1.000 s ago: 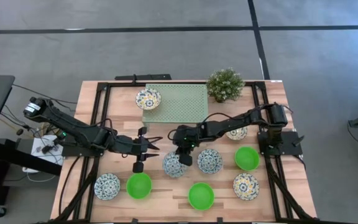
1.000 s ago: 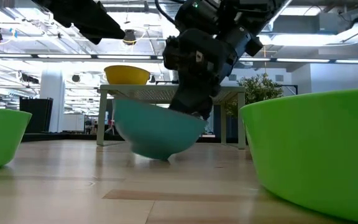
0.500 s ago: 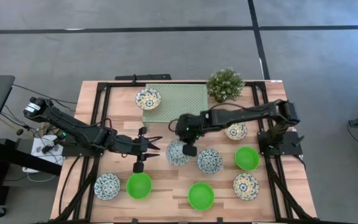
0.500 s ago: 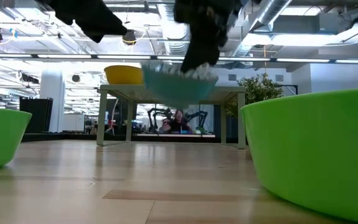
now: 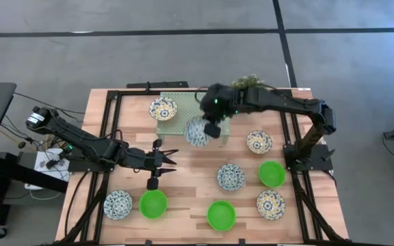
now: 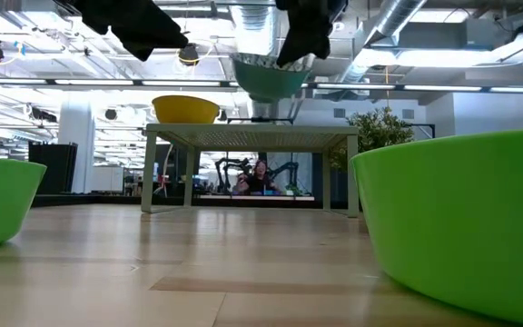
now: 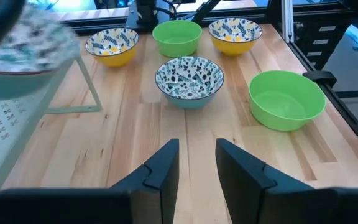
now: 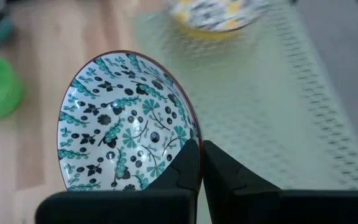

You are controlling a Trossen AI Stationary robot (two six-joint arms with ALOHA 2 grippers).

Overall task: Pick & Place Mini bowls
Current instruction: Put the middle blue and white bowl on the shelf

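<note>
Three green bowls, six patterned bowls, one potted plant

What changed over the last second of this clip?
The right tool, shut on the rim of the teal-patterned bowl, lifted it off the wood and carried it away from the other bowls to hang above the green perforated stand. The left tool stayed open mid-table, and the yellow-patterned bowl on the stand and the bowls on the table did not move.
</note>
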